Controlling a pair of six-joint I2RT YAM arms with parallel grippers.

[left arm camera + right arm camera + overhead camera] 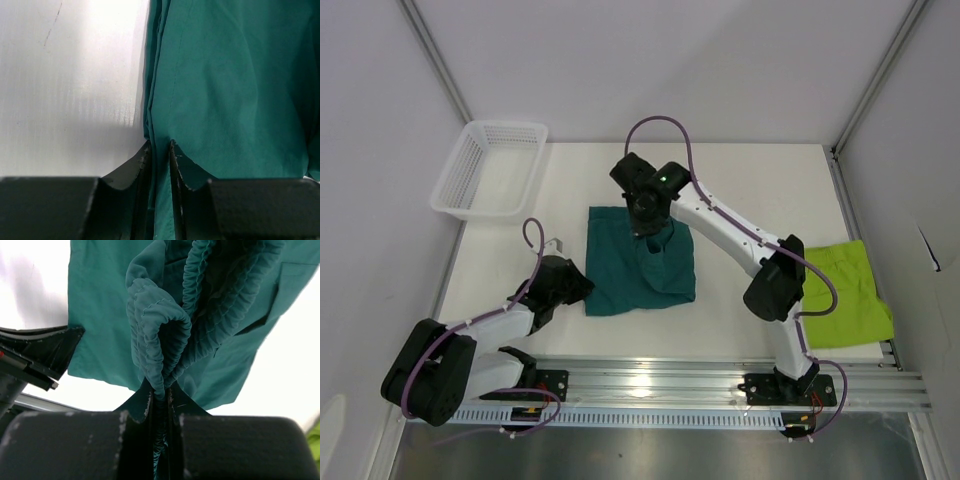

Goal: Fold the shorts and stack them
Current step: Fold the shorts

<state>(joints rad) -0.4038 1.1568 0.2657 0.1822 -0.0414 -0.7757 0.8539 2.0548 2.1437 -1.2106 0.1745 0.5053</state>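
White mesh basket [453, 192] upper left, well apart from both pairs. Lime shorts [847, 290] flat at right edge, beside right arm. Left gripper [159, 146] lower left, jaws nearly together, pinching left edge of teal shorts [618, 272] at centre. Right gripper [160, 390] further up, pressed tight on bunched teal waistband, lifted above rest of fabric.

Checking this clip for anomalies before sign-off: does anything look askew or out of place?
Nothing damaged or spilled. The teal shorts are bunched at the waistband, where the right gripper pinches them; the left gripper clamps their side edge. The lime green shorts lie flat at the far right edge of the table.
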